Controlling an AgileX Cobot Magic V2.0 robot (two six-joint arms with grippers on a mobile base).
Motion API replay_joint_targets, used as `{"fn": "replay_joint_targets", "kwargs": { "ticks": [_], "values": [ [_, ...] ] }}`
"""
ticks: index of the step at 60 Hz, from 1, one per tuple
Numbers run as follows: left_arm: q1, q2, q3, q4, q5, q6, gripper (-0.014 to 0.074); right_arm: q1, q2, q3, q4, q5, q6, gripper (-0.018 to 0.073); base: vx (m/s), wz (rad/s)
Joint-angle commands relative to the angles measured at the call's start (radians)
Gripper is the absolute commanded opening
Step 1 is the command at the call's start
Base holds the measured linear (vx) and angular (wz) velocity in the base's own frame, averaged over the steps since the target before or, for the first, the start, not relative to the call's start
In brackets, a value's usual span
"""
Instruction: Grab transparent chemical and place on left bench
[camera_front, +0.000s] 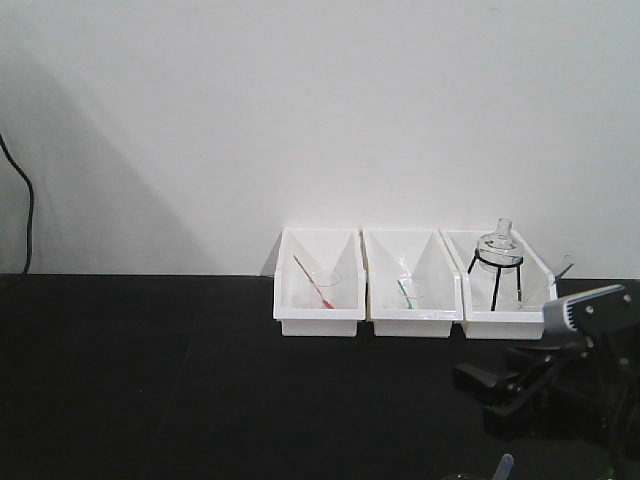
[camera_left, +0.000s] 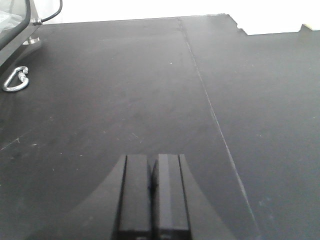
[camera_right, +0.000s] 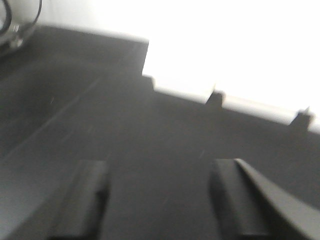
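At the lower right of the front view the right gripper (camera_right: 157, 200) hovers with its jaws spread wide over the black bench (camera_front: 180, 380), the left gripper (camera_left: 152, 200), out of this view, is pressed closed on nothing, and a pale dropper tip (camera_front: 503, 467) pokes up at the bottom edge.

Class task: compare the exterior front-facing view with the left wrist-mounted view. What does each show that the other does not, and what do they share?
Only the front-facing view shows three white bins against the wall: the left bin holds a red-tinted dropper, the middle bin a green-tinted dropper, and the right bin a glass vessel on a black tripod stand.

Only the left wrist view shows the left gripper, shut and empty, a silver carabiner, and a seam across the worktop.

Both show the black bench and the white wall.
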Motion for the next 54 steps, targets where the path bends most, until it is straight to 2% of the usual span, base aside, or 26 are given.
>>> {"fn": "replay_joint_targets", "kwargs": {
  "ticks": [1,7,9,17,35,54],
  "values": [
    [-0.002,-0.019,0.016,-0.001,-0.078,-0.008,-0.0003,0.0,-0.114,-0.049,0.051,-0.037,-0.019,0.0309,0.0,0.0],
    [-0.002,-0.019,0.016,-0.001,-0.078,-0.008,-0.0003,0.0,-0.249,-0.044,0.001,-0.113,-0.003,0.0086,0.0,0.0],
    [-0.002,-0.019,0.016,-0.001,-0.078,-0.008,-0.0003,0.0,-0.312,-0.044,-0.024,-0.13,0.016,-0.0015,0.0,0.0],
    [-0.002,-0.019,0.016,-0.001,-0.078,-0.008,-0.0003,0.0,-0.446,-0.044,-0.053,-0.156,0.09,-0.001,0.0,0.0],
    [-0.002,-0.019,0.016,-0.001,-0.078,-0.008,-0.0003,0.0,-0.608,-0.044,-0.058,-0.167,0.091,-0.0007,0.0,0.0],
    [-0.002,-0.019,0.016,-0.001,-0.078,-0.008,-0.0003,0.0,-0.64,-0.044,-0.058,-0.167,0.091,-0.0007,0.0,0.0]
  ]
}}
